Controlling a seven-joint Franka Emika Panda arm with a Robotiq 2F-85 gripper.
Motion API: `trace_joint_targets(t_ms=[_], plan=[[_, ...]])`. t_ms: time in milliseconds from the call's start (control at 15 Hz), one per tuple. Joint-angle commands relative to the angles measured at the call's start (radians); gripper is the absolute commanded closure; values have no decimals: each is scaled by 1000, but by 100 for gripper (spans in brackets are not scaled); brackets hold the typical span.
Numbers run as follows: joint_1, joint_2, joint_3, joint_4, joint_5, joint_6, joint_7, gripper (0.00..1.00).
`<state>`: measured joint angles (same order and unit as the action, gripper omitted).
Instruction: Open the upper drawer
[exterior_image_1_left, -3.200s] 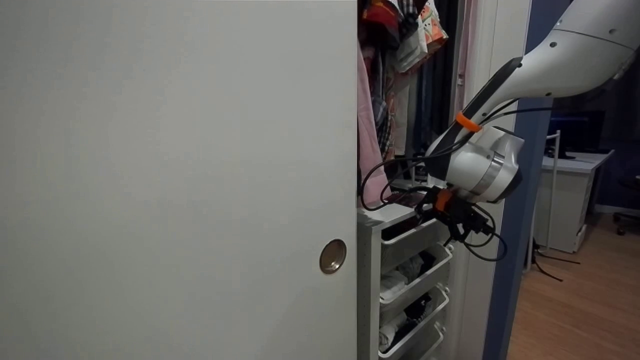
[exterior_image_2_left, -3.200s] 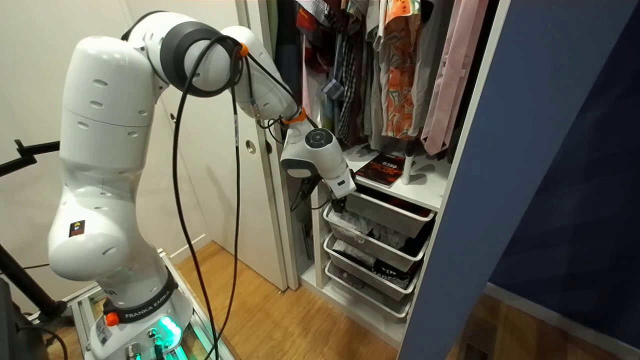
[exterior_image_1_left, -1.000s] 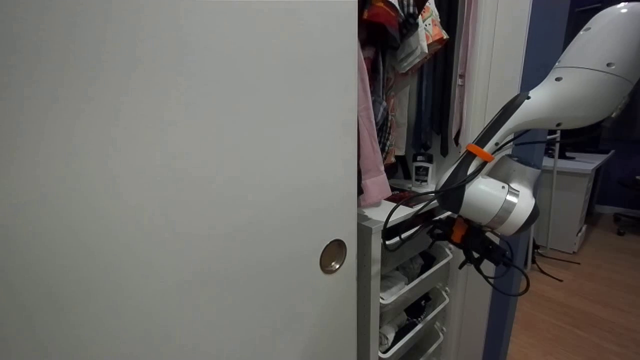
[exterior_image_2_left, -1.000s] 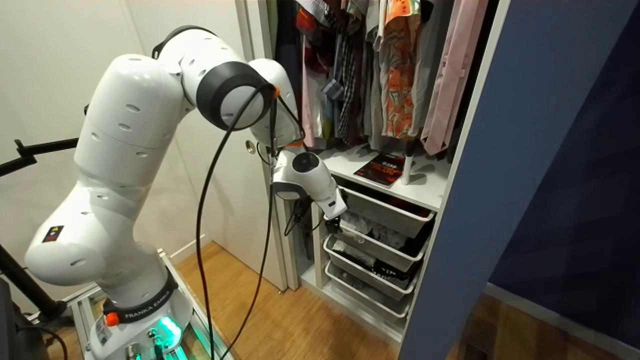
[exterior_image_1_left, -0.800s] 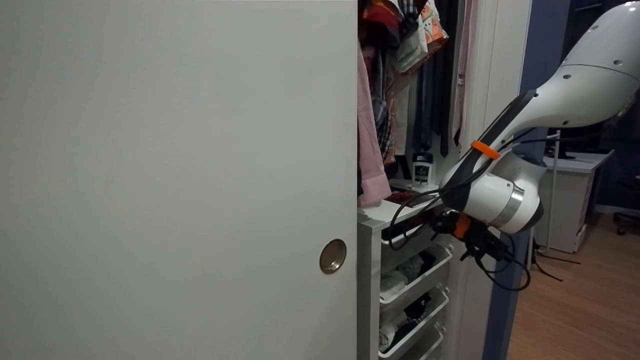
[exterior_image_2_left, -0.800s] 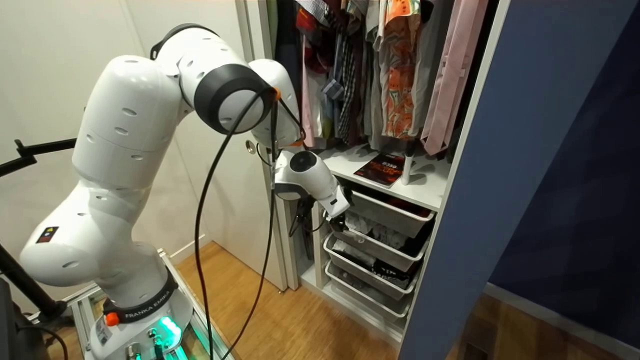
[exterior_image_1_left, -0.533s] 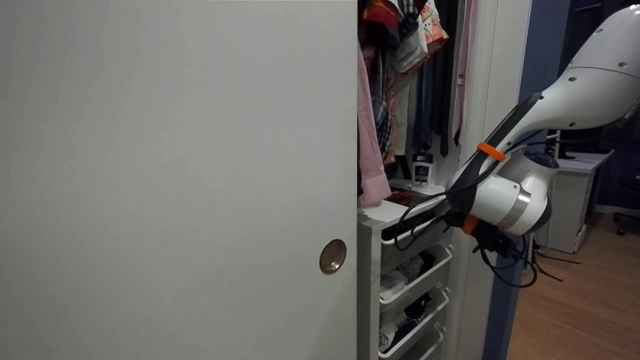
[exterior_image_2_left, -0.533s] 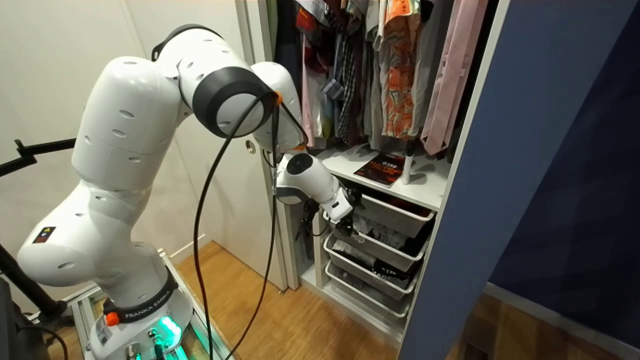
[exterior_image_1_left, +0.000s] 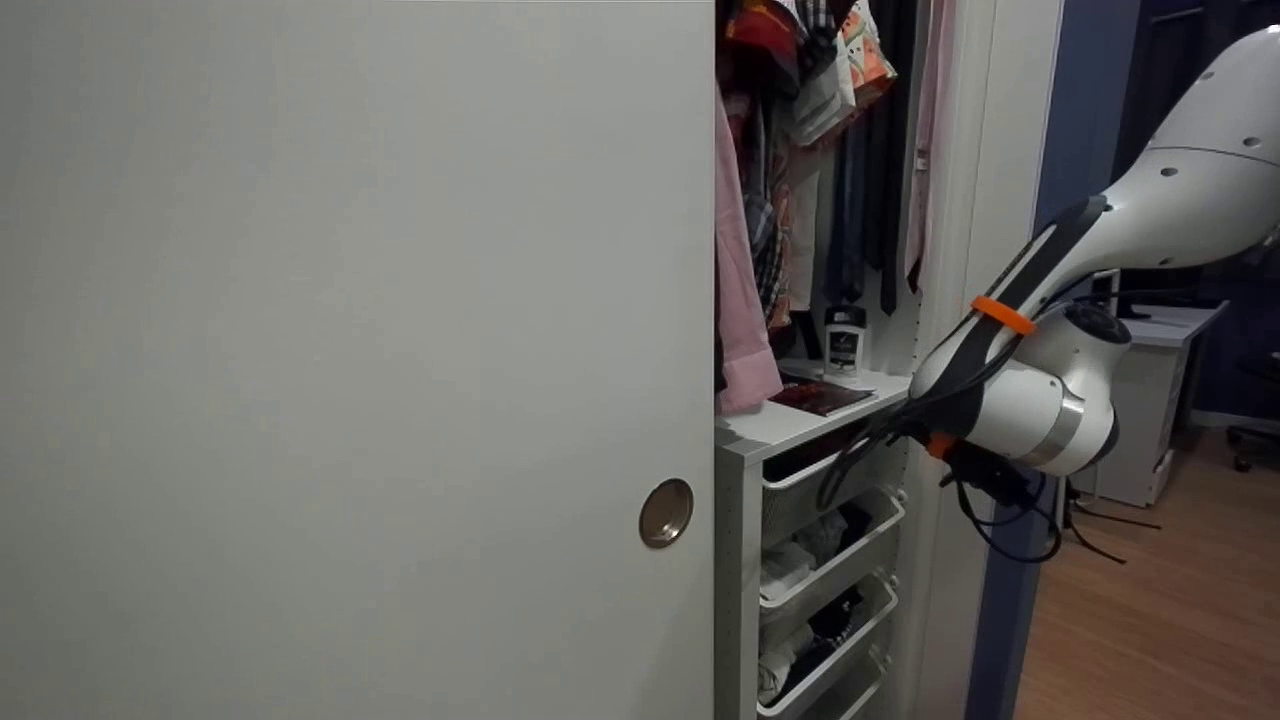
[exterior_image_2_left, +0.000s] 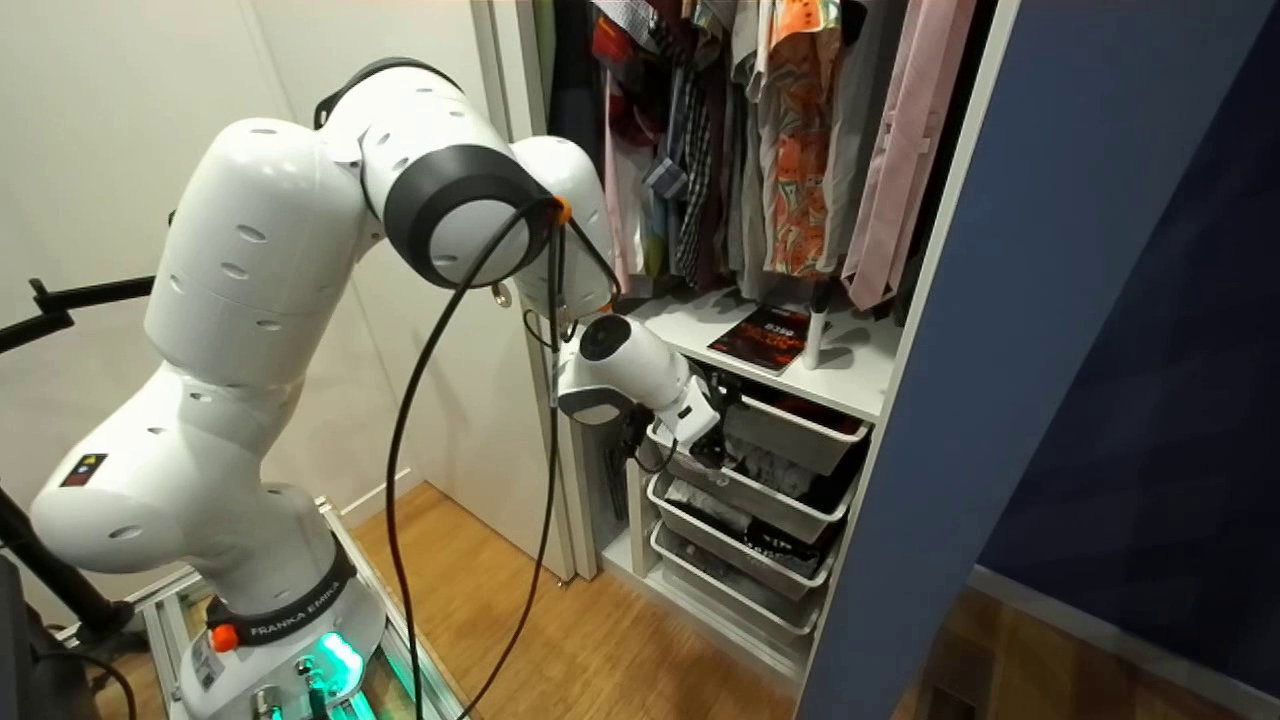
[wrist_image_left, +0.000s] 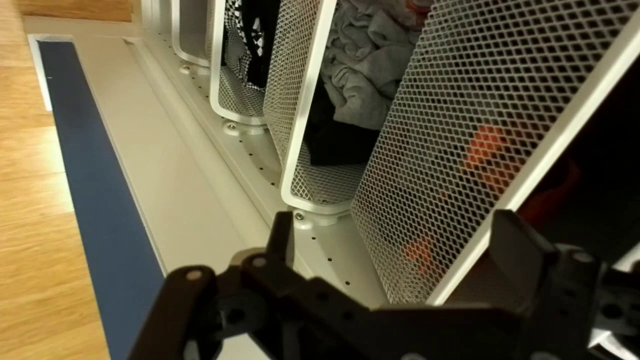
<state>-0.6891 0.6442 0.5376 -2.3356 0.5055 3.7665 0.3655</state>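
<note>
The upper drawer is white mesh with a pale rim. Its front shows in the wrist view (wrist_image_left: 465, 115), with red items behind the mesh. It also shows in both exterior views (exterior_image_2_left: 800, 440) (exterior_image_1_left: 805, 500), just below the shelf. My gripper (wrist_image_left: 393, 225) is open and empty. In the wrist view the right finger overlaps the drawer's rim, on the inner side. The left finger is on the outer side, in front of the cabinet side wall. I cannot tell whether either finger touches. In an exterior view the gripper (exterior_image_2_left: 722, 420) is at the drawer's left end, partly hidden by the hand.
Lower mesh drawers (exterior_image_2_left: 740, 580) hold clothes. The shelf (exterior_image_2_left: 860, 380) above carries a dark magazine (exterior_image_2_left: 765, 338). A white bottle (exterior_image_1_left: 845, 340) stands there too. Clothes (exterior_image_2_left: 800, 190) hang above. A sliding door (exterior_image_1_left: 400, 350) and a blue wall (exterior_image_2_left: 1010, 350) flank the cabinet.
The hand stayed at about the same height. Over the last second the hand turned and moved right along the upper drawer in an exterior view. Its spread fingers came into sight. The drawers have not visibly moved.
</note>
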Motion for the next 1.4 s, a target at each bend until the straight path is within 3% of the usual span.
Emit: trace_joint_targets(t_ms=[0, 67, 133, 600, 1000, 1333], plan=[[-61, 74, 19, 48, -209, 10, 96, 0], [-62, 90, 8, 56, -266, 21, 122, 0], [-2, 79, -72, 55, -362, 9, 224, 0], [-10, 159, -107, 113, -570, 66, 331, 0], [15, 175, -123, 138, -616, 102, 390, 0], [68, 184, -157, 180, -576, 27, 419, 0]])
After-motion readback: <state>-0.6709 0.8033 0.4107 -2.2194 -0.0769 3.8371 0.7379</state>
